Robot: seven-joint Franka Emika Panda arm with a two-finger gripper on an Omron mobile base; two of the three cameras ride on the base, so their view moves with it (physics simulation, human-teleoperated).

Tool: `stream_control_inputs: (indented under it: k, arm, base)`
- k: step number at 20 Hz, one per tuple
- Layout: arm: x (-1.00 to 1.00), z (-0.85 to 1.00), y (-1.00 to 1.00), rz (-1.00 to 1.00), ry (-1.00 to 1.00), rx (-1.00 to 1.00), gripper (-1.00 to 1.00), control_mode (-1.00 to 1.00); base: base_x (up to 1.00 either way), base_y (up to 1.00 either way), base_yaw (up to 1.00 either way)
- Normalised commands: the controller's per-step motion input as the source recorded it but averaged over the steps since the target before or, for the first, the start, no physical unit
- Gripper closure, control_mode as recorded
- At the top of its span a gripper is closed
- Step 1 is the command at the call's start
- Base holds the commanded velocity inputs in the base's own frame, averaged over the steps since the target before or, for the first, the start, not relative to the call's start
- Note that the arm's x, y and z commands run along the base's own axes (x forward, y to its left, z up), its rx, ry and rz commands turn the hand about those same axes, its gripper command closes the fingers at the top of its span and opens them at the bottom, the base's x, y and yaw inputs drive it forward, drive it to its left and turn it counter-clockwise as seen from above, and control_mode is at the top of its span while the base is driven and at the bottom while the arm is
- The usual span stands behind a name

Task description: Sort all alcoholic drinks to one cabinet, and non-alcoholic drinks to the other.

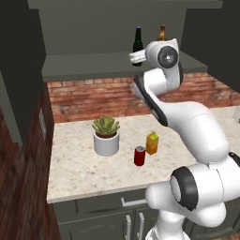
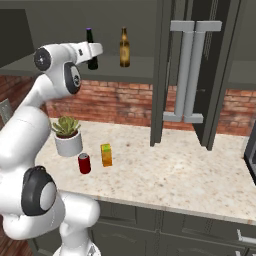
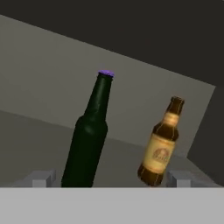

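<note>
Two bottles stand on the open cabinet shelf [image 1: 93,63]: a dark green one with a purple cap [image 3: 89,135] [image 1: 138,43] [image 2: 91,47] and an amber beer bottle with a pale label [image 3: 162,144] [image 1: 162,33] [image 2: 124,47] to its right. My gripper [image 3: 111,179] [image 1: 136,57] [image 2: 96,50] is open at the shelf front. Its fingertips [image 3: 41,178] sit wide apart, clear of the green bottle between them. Down on the counter, the red can [image 1: 139,156] [image 2: 84,163] and the orange juice carton [image 1: 152,143] [image 2: 106,155] stand side by side.
A potted succulent in a white pot [image 1: 106,136] [image 2: 67,135] stands left of the can. Brick wall [image 2: 125,102] backs the speckled counter [image 2: 165,175]. A tall cabinet door with long grey handles [image 2: 187,70] hangs open to the right of the shelf.
</note>
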Motion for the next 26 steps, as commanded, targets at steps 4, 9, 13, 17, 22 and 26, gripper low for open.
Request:
stream_control_inputs:
  k: [4,9,13,17,22,26]
  arm:
    - [-1.00,0.00,0.08,-0.05,0.13,0.10,-1.00,-1.00]
    - [-1.00,0.00,0.01,-0.05,0.21,0.11,-1.00,-1.00]
    - [-0.91,-0.32,0.00,-0.03,0.29,0.05,-1.00,-1.00]
    - [-0.55,-0.90,-0.10,0.00,0.31,0.01,-1.00,-1.00]
    - [-0.23,-0.84,-0.13,0.00,0.26,0.04,-1.00,-1.00]
    - [0.00,-0.52,-0.20,0.00,0.21,0.10,-1.00,-1.00]
  base:
    - [0.00,0.00,0.00]
    - [0.00,0.00,0.00]
    - [0.00,0.00,0.00]
    - [0.00,0.00,0.00]
    - [0.00,0.00,0.00]
    - [0.00,0.00,0.00]
